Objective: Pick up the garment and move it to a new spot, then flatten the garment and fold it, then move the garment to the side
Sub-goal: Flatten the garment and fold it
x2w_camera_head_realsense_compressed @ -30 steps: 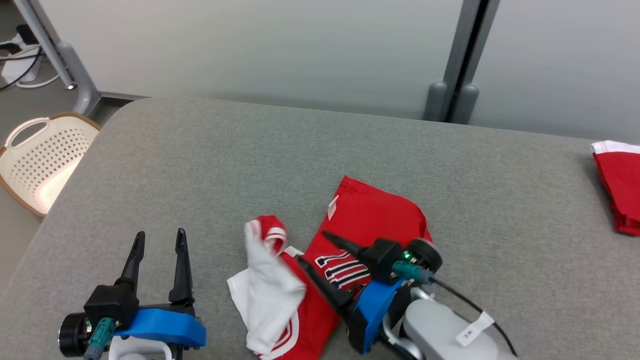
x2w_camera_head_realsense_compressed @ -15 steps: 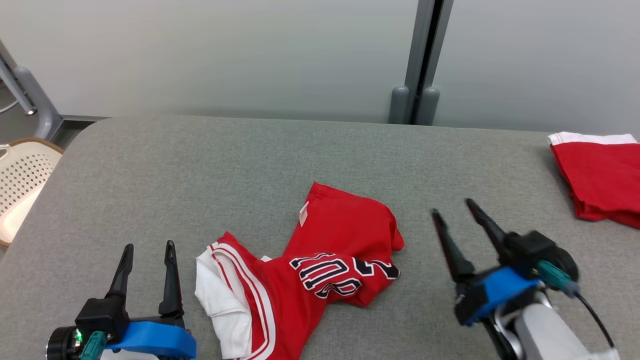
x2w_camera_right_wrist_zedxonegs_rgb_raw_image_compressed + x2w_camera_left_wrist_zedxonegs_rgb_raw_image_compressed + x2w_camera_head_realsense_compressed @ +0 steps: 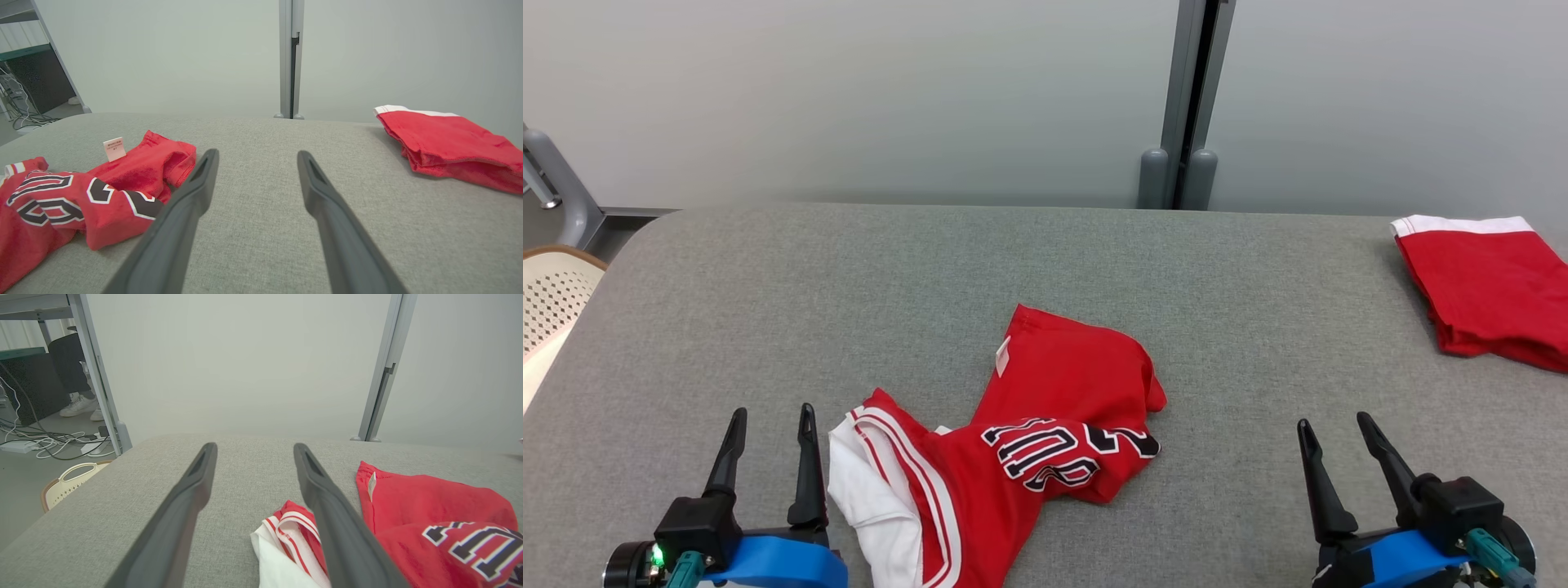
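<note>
So the garment (image 3: 1029, 441) is a red jersey lying crumpled on the grey table (image 3: 1013, 253), in the gap between the two grippers but way closer to the left one. The left gripper (image 3: 773, 410) has its jaws spread wide with nothing in them, and the jersey's white-and-striped end sits just beside its inner finger. From the left wrist view that finger overlaps the cloth (image 3: 429, 514), so I honestly can't tell if it's brushing it or not. The right gripper (image 3: 1333, 420) is spread wide too, also holding nothing, and it's well apart from the jersey, which shows off to the side of its inner finger in its own wrist view (image 3: 90, 192).

The jersey's long axis runs on a diagonal. It starts close in by the left gripper's base and goes out past the fingertips, slanting toward the right gripper's side. The far end is a plain red hem with a little white tag (image 3: 1003, 357) pointing away from the robot. The black-and-white number print (image 3: 1058, 453) sits about mid-length, tilted.

Counts: two grippers with two fingers each, one crumpled jersey, one tag, and one folded red pile (image 3: 1486, 286) with a white band, which is beyond the right gripper's tips and out to its outer side. There's also one cream basket (image 3: 547, 302) off the table edge, out past the left gripper's outer finger.
</note>
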Motion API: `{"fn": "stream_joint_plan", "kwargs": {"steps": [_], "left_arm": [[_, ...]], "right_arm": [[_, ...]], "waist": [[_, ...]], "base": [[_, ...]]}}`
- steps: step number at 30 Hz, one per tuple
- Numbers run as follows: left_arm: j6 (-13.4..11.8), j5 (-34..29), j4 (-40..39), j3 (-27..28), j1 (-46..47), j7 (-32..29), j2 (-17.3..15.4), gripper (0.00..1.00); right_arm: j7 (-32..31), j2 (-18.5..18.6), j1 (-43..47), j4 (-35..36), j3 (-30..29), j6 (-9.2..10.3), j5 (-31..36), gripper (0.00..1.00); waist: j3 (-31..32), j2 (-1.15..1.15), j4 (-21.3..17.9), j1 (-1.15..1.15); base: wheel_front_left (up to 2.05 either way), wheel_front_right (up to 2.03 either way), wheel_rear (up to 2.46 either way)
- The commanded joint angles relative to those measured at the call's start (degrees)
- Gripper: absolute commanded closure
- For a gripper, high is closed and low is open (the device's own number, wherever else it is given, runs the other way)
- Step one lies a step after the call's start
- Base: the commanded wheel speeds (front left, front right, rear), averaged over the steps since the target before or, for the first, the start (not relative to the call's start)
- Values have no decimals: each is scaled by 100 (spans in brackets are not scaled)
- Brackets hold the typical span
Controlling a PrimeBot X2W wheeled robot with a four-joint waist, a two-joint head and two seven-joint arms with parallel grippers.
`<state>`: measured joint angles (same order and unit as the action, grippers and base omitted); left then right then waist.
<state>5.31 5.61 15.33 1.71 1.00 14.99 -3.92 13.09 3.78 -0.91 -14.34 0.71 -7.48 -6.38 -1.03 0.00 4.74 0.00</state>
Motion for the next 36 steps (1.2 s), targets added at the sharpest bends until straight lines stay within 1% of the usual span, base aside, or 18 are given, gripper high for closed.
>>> {"fn": "stream_joint_plan", "kwargs": {"steps": [1,7,11,17,22,24,30,36], "left_arm": [[-10,-18,-13,-4,-21,28,-17,0],[18,-24,3,-63,68,28,-13,0],[24,-6,19,-74,114,28,-16,0],[62,26,69,-134,268,28,-4,0],[83,67,100,-198,442,28,20,0],[82,90,110,-231,506,28,35,0],[88,155,141,-297,651,28,64,0],[90,201,162,-340,748,27,87,0]], "right_arm": [[-24,-21,43,43,-9,-3,8,0],[-130,-55,-344,146,174,-3,78,0],[-232,-28,-834,138,475,-3,151,0],[-522,154,-1860,-290,845,-2,223,0],[-730,321,-2586,-1013,1049,-3,206,0],[-710,381,-2829,-1316,1103,-3,192,0],[-913,554,-3300,-2469,1337,-2,195,0],[-1031,563,-3560,-3445,1550,-2,109,0]], "waist": [[-2,0,3,0],[-43,0,105,0],[-113,0,207,0],[-288,0,450,0],[-497,0,699,0],[-587,0,806,0],[-816,0,1044,0],[-959,0,1171,0]], "base": [[0,0,0],[0,0,0],[0,0,0],[0,0,0],[0,0,0],[0,0,0],[0,0,0],[0,0,0]]}}
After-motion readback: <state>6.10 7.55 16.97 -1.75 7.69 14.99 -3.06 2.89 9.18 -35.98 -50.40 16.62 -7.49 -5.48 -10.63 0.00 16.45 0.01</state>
